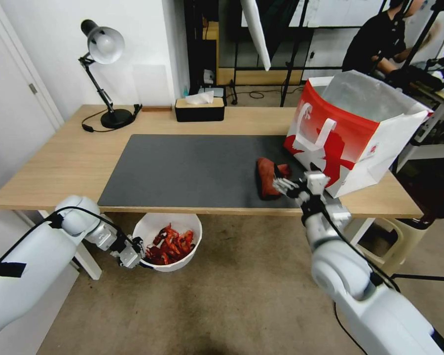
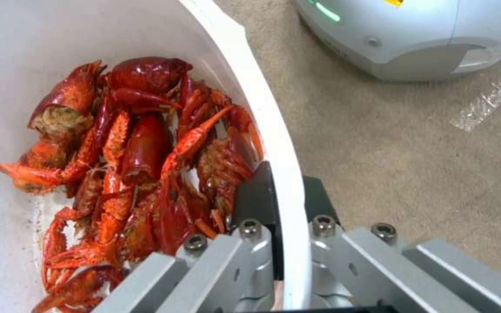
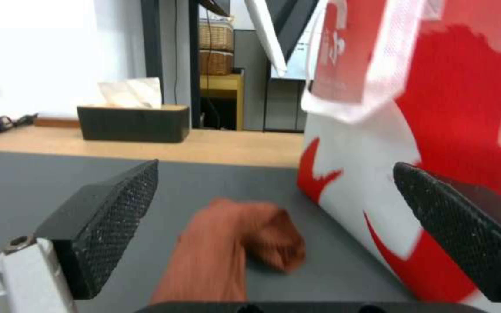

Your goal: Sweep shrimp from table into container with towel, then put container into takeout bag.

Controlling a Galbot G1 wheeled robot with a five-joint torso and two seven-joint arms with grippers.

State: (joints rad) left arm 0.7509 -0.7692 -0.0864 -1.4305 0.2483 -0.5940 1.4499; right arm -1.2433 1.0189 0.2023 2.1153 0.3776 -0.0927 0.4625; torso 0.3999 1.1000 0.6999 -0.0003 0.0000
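**Bowl held below table edge, towel left on mat**

Left gripper (image 1: 133,256) clamped on bowl (image 1: 182,228) rim, shrimp (image 2: 140,165) inside, above carpet (image 1: 232,296). Right gripper (image 3: 274,226) over table (image 1: 59,162), jaws wide, empty, above towel (image 1: 268,177) beside bag (image 1: 350,128). Behind: lamp (image 1: 103,49), tissue box (image 1: 200,108).

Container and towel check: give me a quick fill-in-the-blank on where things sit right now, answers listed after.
1. The left gripper is clamped on the rim of the ____, held below the table edge.
2. The shrimp all lie inside the ____.
3. The towel lies on the dark mat beside the ____.
4. The right gripper, over the towel, has its jaws ____.

Missing words: container; container; takeout bag; open
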